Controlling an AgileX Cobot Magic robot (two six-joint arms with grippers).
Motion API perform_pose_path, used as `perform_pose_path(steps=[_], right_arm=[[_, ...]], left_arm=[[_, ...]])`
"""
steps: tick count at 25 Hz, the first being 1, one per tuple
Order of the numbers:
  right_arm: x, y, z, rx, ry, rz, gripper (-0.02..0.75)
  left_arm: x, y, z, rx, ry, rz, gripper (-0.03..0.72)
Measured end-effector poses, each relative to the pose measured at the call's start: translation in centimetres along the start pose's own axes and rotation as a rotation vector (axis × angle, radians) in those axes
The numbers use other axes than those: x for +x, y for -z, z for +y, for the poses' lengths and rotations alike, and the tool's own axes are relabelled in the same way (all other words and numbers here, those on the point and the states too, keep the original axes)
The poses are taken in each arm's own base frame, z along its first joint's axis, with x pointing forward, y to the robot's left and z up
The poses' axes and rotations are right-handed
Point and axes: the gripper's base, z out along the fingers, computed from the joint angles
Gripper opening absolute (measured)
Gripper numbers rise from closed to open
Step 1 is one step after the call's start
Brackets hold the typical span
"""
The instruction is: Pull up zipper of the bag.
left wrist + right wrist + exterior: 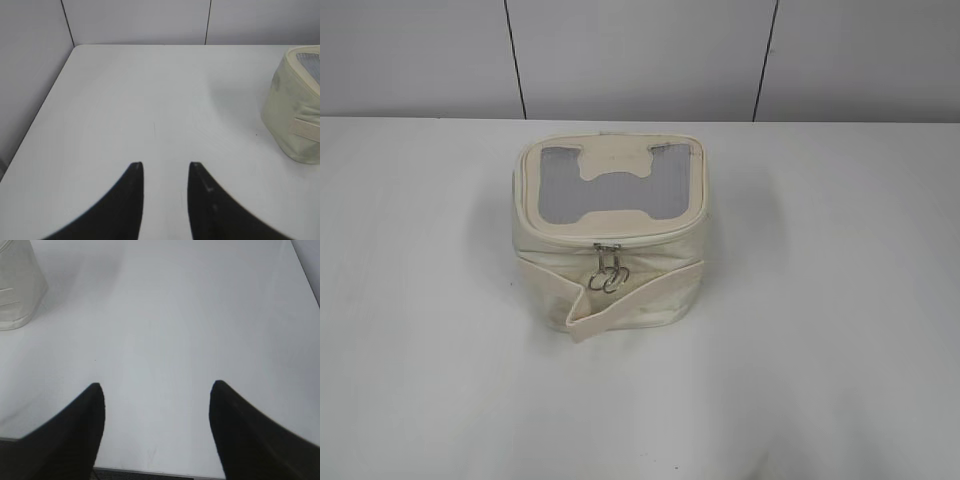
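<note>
The cream-white boxy bag (610, 235) stands mid-table with a grey mesh window in its lid and a wide cream strap across its front. The zipper (607, 272) runs around the lid rim, and its two silver ring pulls hang together at the front centre. Neither arm shows in the exterior view. My left gripper (165, 166) is open and empty over bare table, with the bag (296, 105) at the right edge of its view. My right gripper (157, 387) is open wide and empty near the table's front edge, with the bag (17, 287) at its top left.
The white table (820, 330) carries only the bag. A grey panelled wall (640, 55) stands behind it. The table's left edge (35, 125) shows in the left wrist view and its front edge (160, 474) in the right wrist view.
</note>
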Motion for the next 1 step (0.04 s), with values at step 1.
perform_pose_path(steps=[1], right_arm=[[0.00, 0.00, 0.00, 0.000, 0.000, 0.000, 0.516]], left_arm=[[0.00, 0.00, 0.00, 0.000, 0.000, 0.000, 0.239]])
